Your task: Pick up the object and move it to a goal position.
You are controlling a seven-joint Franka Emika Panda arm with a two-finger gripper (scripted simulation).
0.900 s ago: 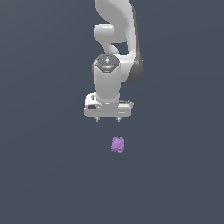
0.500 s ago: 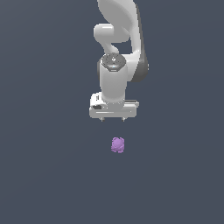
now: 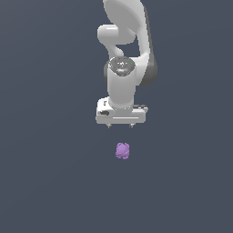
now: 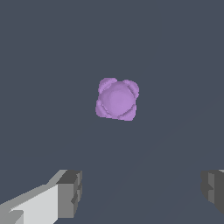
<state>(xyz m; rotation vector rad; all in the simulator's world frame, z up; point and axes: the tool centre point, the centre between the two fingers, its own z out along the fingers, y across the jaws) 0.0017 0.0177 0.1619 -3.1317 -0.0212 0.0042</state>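
Gripper [image 3: 120,125] points down, jaws wide apart, nothing between them. 2 fingertips show in the wrist view: 1 grey pad [image 4: 70,194] on a white finger, the other pad [image 4: 213,190] at the frame edge, with a big gap between them.

Blob [image 3: 122,150] is the landmark. It's light purple, lumpy, roundish, and lies alone on the flat dark grey floor [image 3: 45,182]. In the exterior view the gripper sits above the blob in frame, near it but not touching, with a clear strip of floor between the fingertips and the blob. The blob is roughly in line with the gripper's middle, a touch toward the exterior view's right.

Wrist view: blob [image 4: 117,99] is apart from both pads and not between them. It looks much narrower than the gap between the pads. 4 or so rounded bumps sit around a smoother centre.

Arm [image 3: 123,68] is white with dark joint sections and rises out of frame above the gripper. The gripper's white crossbar is level, seen broadside in the exterior view.
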